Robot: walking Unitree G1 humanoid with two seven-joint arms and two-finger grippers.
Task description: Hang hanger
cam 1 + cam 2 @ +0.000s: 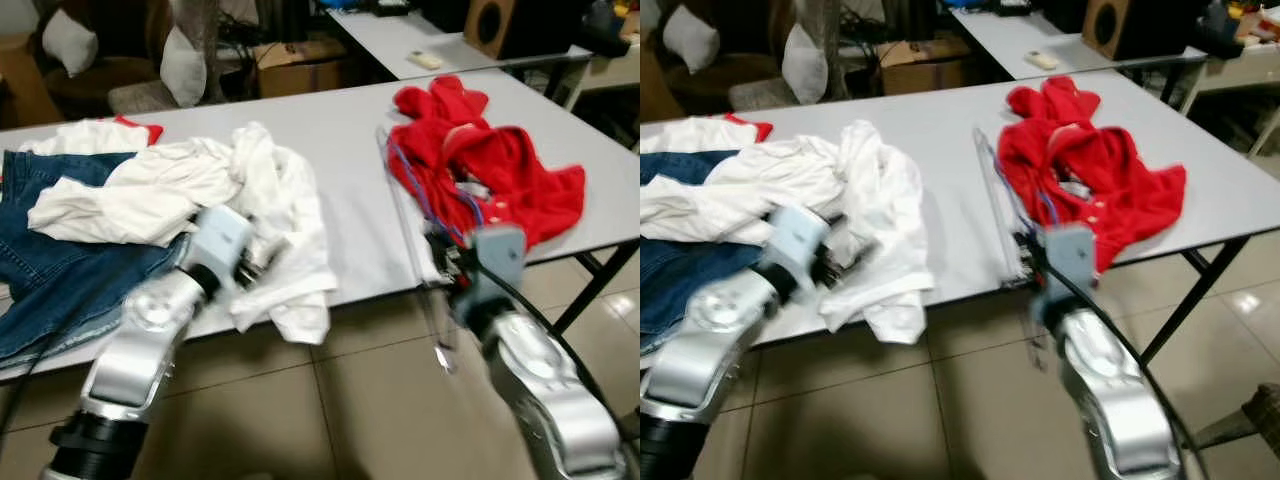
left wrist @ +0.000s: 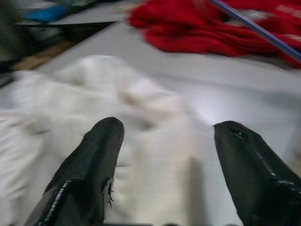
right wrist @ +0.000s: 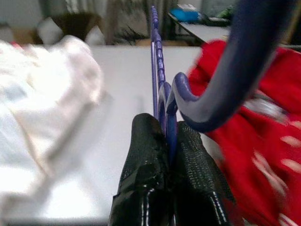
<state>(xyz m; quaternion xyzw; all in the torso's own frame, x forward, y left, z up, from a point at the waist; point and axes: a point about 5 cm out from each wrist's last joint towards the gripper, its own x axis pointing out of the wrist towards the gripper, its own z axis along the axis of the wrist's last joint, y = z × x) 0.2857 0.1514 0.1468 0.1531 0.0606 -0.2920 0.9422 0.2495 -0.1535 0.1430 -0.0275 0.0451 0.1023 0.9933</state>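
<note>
A blue plastic hanger (image 3: 159,75) is pinched at its neck by my right gripper (image 3: 168,129), which is shut on it; the hook (image 3: 225,80) curves up past the fingers. From the head, the hanger (image 1: 428,200) lies slanted along the left side of a crumpled red garment (image 1: 500,170) at the table's front edge, with the right gripper (image 1: 447,258) at its middle. My left gripper (image 2: 169,129) is open, hovering over a white garment (image 2: 108,94) with nothing between its fingers. In the left eye view it (image 1: 262,262) sits at that white pile (image 1: 270,190).
The grey table (image 1: 340,130) also carries blue jeans (image 1: 40,250) at the left, under the white clothes. A second table (image 1: 400,40), a speaker (image 1: 490,25) and cushions stand behind. Tiled floor (image 1: 360,410) lies in front, and table legs (image 1: 590,290) at the right.
</note>
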